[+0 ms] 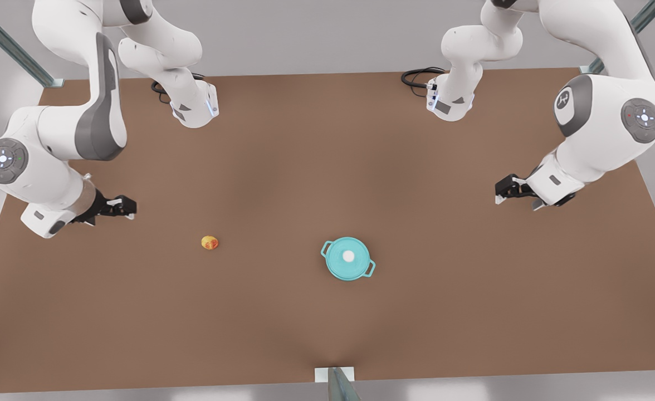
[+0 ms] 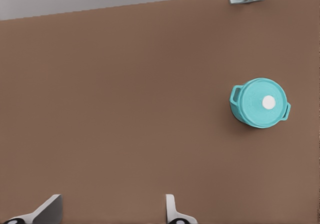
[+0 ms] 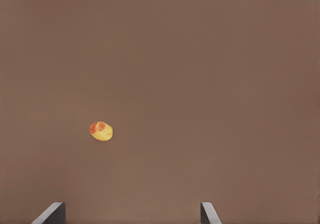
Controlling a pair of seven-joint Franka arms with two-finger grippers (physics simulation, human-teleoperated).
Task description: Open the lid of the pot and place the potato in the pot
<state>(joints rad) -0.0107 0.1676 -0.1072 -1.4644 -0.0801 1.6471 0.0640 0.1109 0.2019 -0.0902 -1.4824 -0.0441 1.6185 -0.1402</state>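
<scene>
1. Two pincers are held wide apart and empty: the left pincer (image 1: 500,192) well away from the pot (image 1: 348,259), the right pincer (image 1: 128,207) near the potato (image 1: 209,242).
2. The pot is covered by the pot lid (image 1: 348,256); the potato is seen well apart on the table (image 1: 327,323).

The front view looked steeply down from high above the brown table (image 1: 327,323), taking in both arm bases at its far edge. The left wrist view faced down from well above the table, sharing the pot with the front view. The right wrist view likewise looked down from well above the potato (image 3: 101,131), which also lay in the front view.
</scene>
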